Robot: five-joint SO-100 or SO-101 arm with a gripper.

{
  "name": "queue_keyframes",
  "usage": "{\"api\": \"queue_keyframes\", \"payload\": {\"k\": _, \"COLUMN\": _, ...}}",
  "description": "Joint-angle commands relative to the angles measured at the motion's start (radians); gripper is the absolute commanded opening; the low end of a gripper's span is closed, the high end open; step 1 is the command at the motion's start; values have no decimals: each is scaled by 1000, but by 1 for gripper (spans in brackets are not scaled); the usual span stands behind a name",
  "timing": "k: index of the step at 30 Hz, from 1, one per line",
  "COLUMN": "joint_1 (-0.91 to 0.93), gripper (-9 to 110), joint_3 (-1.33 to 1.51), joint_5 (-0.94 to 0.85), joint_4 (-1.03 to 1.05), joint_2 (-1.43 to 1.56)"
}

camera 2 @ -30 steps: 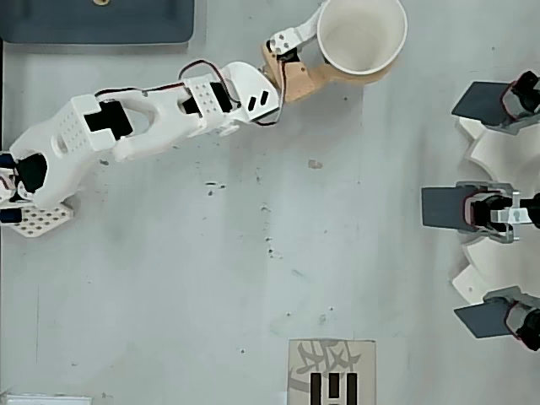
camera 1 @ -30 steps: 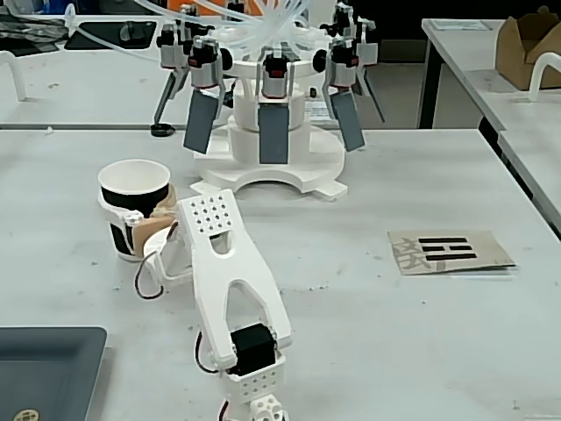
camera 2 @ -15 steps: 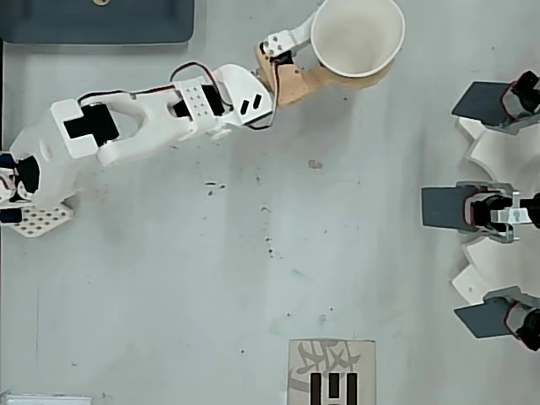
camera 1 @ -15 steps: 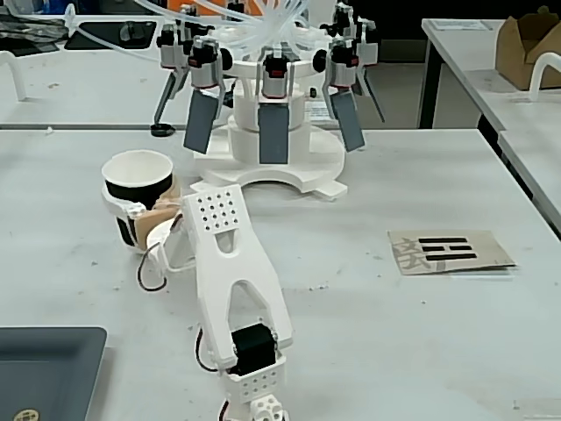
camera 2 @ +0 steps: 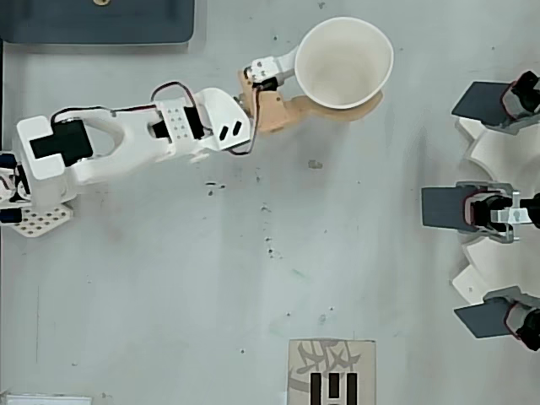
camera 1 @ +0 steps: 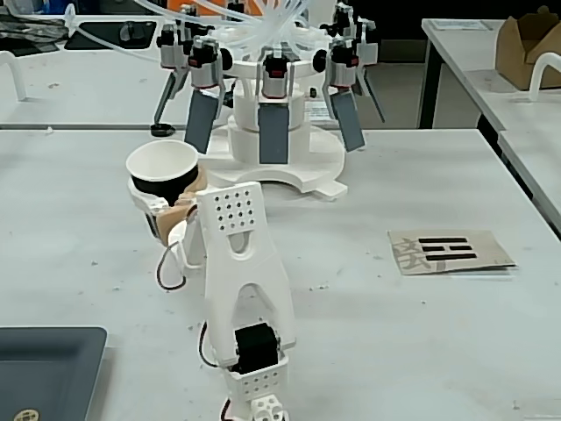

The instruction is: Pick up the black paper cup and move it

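Observation:
The black paper cup (camera 1: 162, 187) stands upright left of centre in the fixed view, with a matte black wall, white rim and white inside. From overhead, the black paper cup (camera 2: 343, 63) shows its white inside near the top edge. My gripper (camera 1: 171, 209) is shut on the cup's lower wall, a tan finger (camera 1: 189, 200) on one side and a white finger on the other. In the overhead view my gripper (camera 2: 325, 84) reaches in from the left, its tan finger (camera 2: 291, 110) curving under the rim. Whether the cup's base touches the table is unclear.
A white stand with several dark paddles (camera 1: 273, 132) rises just behind the cup, and lies along the right edge overhead (camera 2: 494, 207). A cardboard card with black marks (camera 1: 451, 252) (camera 2: 331, 371) lies flat. A dark tray (camera 1: 44, 360) (camera 2: 97, 21) sits near my base.

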Motion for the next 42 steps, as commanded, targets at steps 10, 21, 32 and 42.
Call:
{"api": "queue_keyframes", "payload": {"k": 10, "joint_1": 66, "gripper": 7, "joint_3": 249, "joint_5": -21, "joint_4": -104, "joint_2": 267}}
{"api": "queue_keyframes", "payload": {"k": 21, "joint_1": 120, "gripper": 6, "joint_3": 379, "joint_5": -25, "joint_4": -114, "joint_2": 410}}
{"api": "queue_keyframes", "payload": {"k": 32, "joint_1": 175, "gripper": 6, "joint_3": 514, "joint_5": -23, "joint_4": -114, "joint_2": 560}}
{"api": "queue_keyframes", "payload": {"k": 42, "joint_1": 239, "gripper": 6, "joint_3": 604, "joint_5": -25, "joint_4": -117, "joint_2": 657}}
